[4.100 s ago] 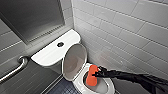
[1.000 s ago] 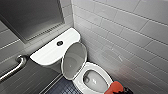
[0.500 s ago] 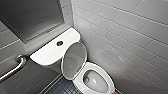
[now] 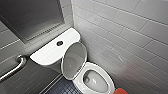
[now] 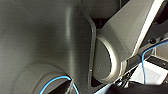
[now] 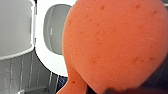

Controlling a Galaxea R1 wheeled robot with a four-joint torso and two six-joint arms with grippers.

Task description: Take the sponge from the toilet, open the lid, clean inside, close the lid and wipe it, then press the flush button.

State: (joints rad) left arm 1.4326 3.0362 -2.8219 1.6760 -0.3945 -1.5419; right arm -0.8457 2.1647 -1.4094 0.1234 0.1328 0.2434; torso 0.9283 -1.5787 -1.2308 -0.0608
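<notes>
Right wrist view: our right jaws clasp the sponge (image 6: 112, 45); we judge it light, soft, squashy, best pinched mid-body; the toilet (image 6: 43, 58) sits at nine o'clock.

The toilet (image 4: 100, 68) is viewed from high above by the head camera. It is shared, nearer, by the right wrist camera, past the sponge (image 6: 112, 45).
</notes>
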